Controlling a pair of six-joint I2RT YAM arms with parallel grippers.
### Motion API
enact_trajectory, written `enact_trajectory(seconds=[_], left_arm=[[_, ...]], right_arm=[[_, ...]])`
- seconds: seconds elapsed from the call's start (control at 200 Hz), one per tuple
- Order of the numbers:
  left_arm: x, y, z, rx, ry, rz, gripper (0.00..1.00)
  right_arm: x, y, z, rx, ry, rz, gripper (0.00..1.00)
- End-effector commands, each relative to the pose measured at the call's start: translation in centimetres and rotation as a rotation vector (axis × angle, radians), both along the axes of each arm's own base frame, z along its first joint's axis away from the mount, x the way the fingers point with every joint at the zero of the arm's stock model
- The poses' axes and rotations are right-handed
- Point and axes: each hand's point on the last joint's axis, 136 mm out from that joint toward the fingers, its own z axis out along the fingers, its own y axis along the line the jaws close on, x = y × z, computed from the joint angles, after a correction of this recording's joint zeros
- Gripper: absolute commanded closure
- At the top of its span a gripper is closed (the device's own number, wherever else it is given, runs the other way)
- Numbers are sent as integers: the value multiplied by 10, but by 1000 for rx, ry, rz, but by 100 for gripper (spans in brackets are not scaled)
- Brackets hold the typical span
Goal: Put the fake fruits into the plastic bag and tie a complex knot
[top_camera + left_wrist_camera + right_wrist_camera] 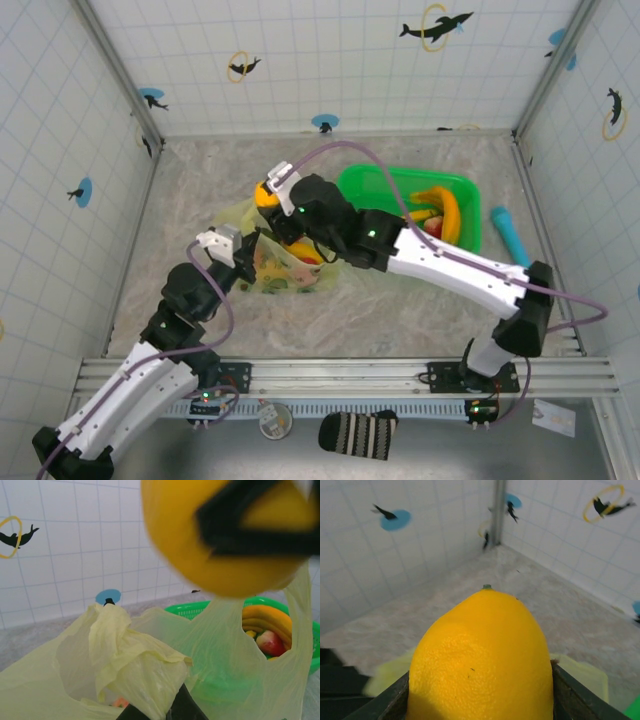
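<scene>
lemon (482,655) right up against my right wrist lens, and the right gripper (272,200) is pinching it across its belly, fingers pressed to both sides. i'm reading this as the loading step, with one fruit in transit to the bag.

the plastic bag (290,275) is lying on the table (400,300) between the two arms, and its mouth is gaping upward. the left gripper (160,712) is clamping a bunched fold of the rim and holding that side up. the green basket (470,190) is sitting just beyond the bag to the right, with bananas (447,210) and a red piece (270,642) waiting inside, so by my count loading is far from finished and no tying has begun. something small and orange (120,701) is showing down inside the bag.

next move, as i judge it: i'm wanting the lemon lowered into the mouth and let go only once it is inside the rim. in the top view it is hanging over the far edge, not the middle, and the film is floppy enough to fold shut or let the fruit roll off.

pose now: the right arm is reaching long across the table from its base, wrist bent down over the bag. the left arm is folding up short, elbow high, gripper tucked at the near-left rim.
</scene>
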Motion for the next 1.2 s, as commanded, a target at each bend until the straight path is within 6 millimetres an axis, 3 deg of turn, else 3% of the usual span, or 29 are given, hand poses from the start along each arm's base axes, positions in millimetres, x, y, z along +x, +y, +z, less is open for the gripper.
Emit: enact_trajectory(seconds=[0.0,0.14,0.325,0.44,0.535,0.656,0.756,0.846,0.991,1.086,1.196], left_arm=[[-3,0,3,2,-31,-4,100],[-4,3,5,-4,-41,4,100],[-5,4,6,-8,-48,9,100],[-5,3,6,-8,-47,1,100],[-6,2,7,-9,-48,-2,100],[-5,3,6,-8,-47,0,100],[-5,2,5,-5,-43,-2,100],[-5,2,4,-3,-41,0,100],[-4,2,3,1,-38,1,100],[-3,1,1,4,-33,0,100],[-2,0,-1,8,-26,-3,100]], right_arm=[[35,-19,-15,-89,-22,-216,45],[56,-20,-65,-201,23,-267,44],[49,-9,-115,-219,135,-200,42],[48,-8,-132,-216,195,-179,35],[53,-13,-130,-185,225,-186,23],[53,-19,-110,-100,235,-167,18],[49,-22,-81,-22,223,-139,20],[40,-26,-36,74,172,-89,24],[3,-33,37,255,57,43,27],[-15,-57,75,383,-16,68,29],[-14,-100,89,451,-72,-10,31]])
